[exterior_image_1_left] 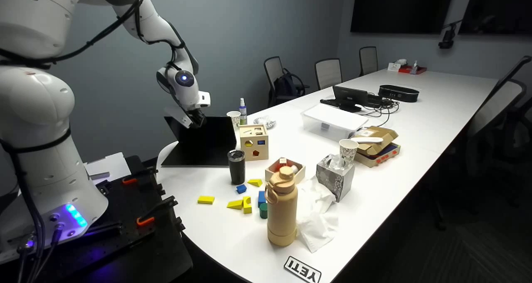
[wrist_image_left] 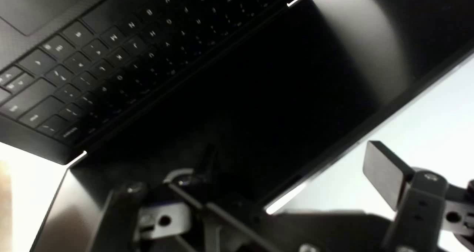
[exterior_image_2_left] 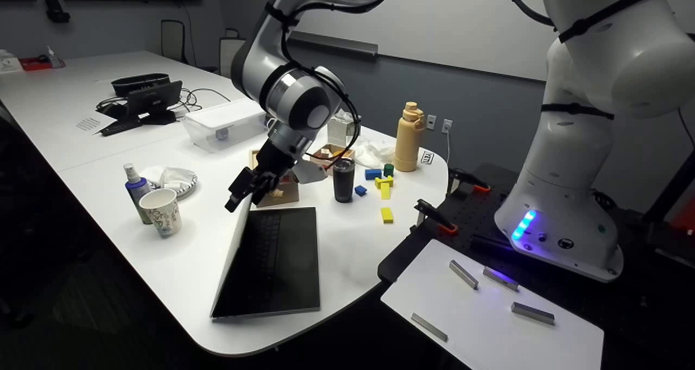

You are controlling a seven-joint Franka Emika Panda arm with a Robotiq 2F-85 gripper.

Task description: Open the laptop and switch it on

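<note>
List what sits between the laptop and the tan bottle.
From laptop to bottle: dark tumbler, then small blue, yellow and green blocks, in both exterior views.

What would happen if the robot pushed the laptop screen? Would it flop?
The screen would probably swing rather than slide away, because it is joined to the keyboard half along one edge. It likely wouldn't flop: it looks like a flat panel with straight sides. It might crack if shoved too hard, since it looks thin in the wrist view.
</note>
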